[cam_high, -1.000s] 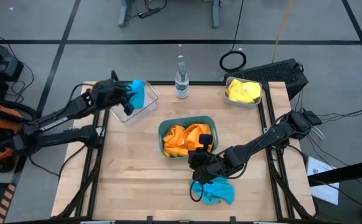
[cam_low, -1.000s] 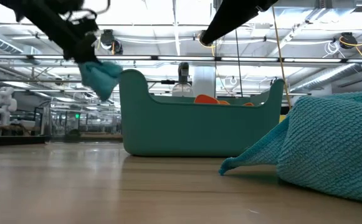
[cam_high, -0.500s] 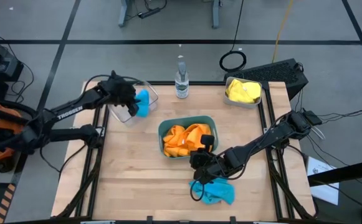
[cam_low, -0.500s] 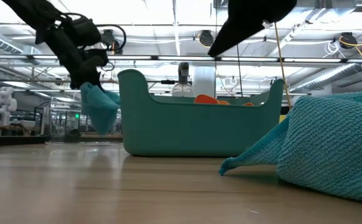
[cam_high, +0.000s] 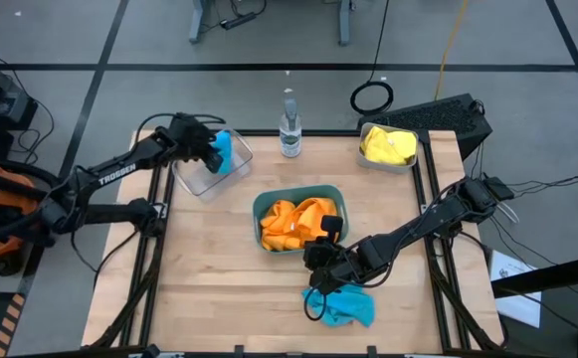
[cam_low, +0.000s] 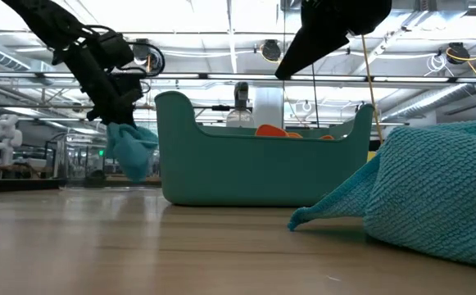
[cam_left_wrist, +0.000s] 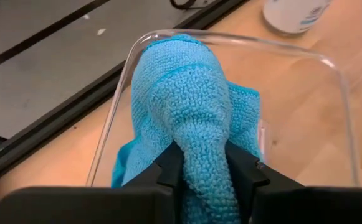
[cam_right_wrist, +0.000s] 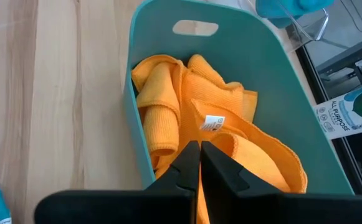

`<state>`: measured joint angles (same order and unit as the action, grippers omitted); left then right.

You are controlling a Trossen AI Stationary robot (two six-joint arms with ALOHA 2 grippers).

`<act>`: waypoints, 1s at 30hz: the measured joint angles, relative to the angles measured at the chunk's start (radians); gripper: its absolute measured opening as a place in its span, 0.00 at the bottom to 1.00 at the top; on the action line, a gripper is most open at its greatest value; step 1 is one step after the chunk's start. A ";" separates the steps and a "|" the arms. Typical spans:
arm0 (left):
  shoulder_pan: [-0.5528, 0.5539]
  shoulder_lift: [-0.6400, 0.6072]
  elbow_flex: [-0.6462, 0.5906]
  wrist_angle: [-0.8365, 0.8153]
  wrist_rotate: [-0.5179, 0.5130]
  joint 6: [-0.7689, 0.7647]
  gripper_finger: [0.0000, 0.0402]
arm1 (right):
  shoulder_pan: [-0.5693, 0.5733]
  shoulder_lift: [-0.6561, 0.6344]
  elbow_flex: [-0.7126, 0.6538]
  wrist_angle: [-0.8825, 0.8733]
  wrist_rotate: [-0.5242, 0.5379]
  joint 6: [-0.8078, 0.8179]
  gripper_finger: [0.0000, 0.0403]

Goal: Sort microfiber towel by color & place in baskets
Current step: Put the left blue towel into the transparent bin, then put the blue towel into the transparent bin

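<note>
Blue towel (cam_left_wrist: 193, 118) hides left fingers' (cam_left_wrist: 168, 171) tips.

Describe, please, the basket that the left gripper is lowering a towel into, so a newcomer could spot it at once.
Start at the clear bottle at the table's far edge. Toward the left arm's side stands the clear basket, where the left gripper holds a blue towel. Unlike the teal basket and the grey basket, its walls are see-through.
</note>
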<state>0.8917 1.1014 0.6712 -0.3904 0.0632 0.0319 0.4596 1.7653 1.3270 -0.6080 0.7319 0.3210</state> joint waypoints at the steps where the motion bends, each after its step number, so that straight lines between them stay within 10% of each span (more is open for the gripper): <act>1: -0.001 0.008 0.000 0.001 -0.006 0.000 0.19 | 0.000 0.000 0.000 0.001 0.000 0.000 0.02; 13: -0.007 0.074 0.000 0.072 0.036 0.001 0.23 | 0.000 0.000 0.000 0.007 0.000 -0.003 0.02; 30: -0.062 0.056 -0.001 0.090 0.015 0.005 0.70 | 0.015 0.000 0.000 0.006 -0.002 0.034 0.02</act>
<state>0.8295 1.1579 0.6705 -0.3009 0.0782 0.0367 0.4744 1.7655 1.3273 -0.6023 0.7294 0.3546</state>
